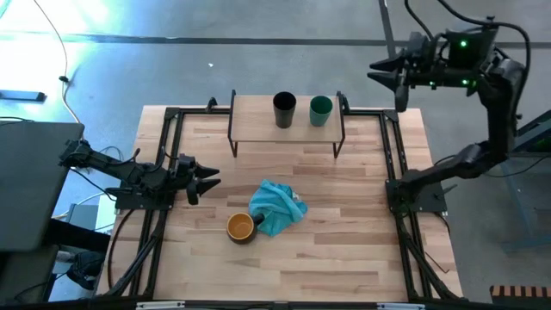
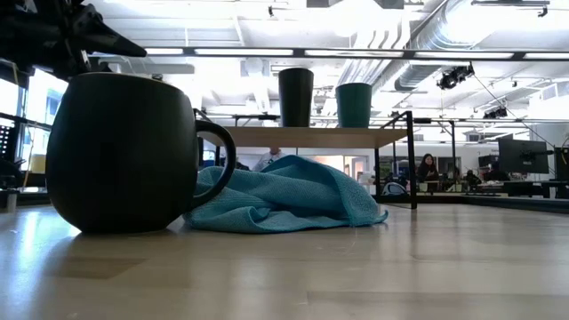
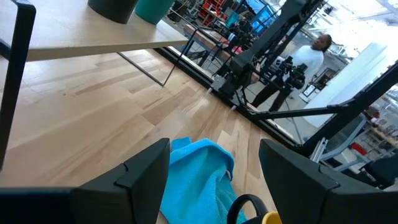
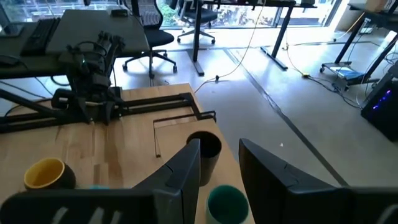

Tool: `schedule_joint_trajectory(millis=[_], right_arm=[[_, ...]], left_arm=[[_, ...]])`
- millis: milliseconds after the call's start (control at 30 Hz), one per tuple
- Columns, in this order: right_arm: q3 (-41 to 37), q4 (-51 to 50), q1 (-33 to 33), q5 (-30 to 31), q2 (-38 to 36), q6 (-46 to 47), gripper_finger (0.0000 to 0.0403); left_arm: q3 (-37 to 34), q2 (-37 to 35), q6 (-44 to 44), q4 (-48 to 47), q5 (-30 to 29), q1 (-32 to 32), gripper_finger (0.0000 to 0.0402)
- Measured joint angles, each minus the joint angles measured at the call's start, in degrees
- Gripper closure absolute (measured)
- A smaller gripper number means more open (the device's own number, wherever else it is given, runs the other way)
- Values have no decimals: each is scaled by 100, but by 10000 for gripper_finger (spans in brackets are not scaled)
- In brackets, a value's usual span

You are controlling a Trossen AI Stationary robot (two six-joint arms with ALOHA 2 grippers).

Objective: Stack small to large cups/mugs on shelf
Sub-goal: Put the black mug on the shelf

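Note:
The black cup [image 1: 285, 110] and the green cup [image 1: 321, 109] stand upright side by side on the shelf [image 1: 258, 116] at the table's far side; both also show in the low view as black cup [image 2: 296, 96] and green cup [image 2: 354, 104]. The dark mug [image 1: 241, 227] with the yellow inside stands on the table near the front, its handle against the teal cloth [image 1: 277, 207]. My left gripper [image 1: 215, 178] is open, well above the table, left of the cloth and mug. My right gripper [image 1: 387, 83] is open, raised beyond the shelf's right end, above the cups [image 4: 205, 152].
Black frame rails [image 1: 168, 155] run along the table's left and right sides. The shelf's thin black legs [image 1: 232, 138] stand on the table. Bare wood lies between the shelf and the cloth. A person [image 3: 314, 50] and desks show in the room beyond.

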Motion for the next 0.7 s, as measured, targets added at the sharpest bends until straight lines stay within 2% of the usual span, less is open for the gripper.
schedule_joint_trajectory(millis=[100, 233, 500, 700], right_arm=[[-453, 108, 0, -9, -292, -17, 299], [-1549, 677, 1, -34, -846, 10, 299], [-4448, 3195, 2, -44, -2449, 464, 299], [-6206, 5316, 2, -57, -3549, 968, 299]], left_arm=[[1, 2, -109, 1, 0, 0, 165], [0, 0, -206, 1, 0, 0, 165], [0, 0, -227, 14, 52, 2, 165], [1, 2, -339, 298, 341, 0, 165]])
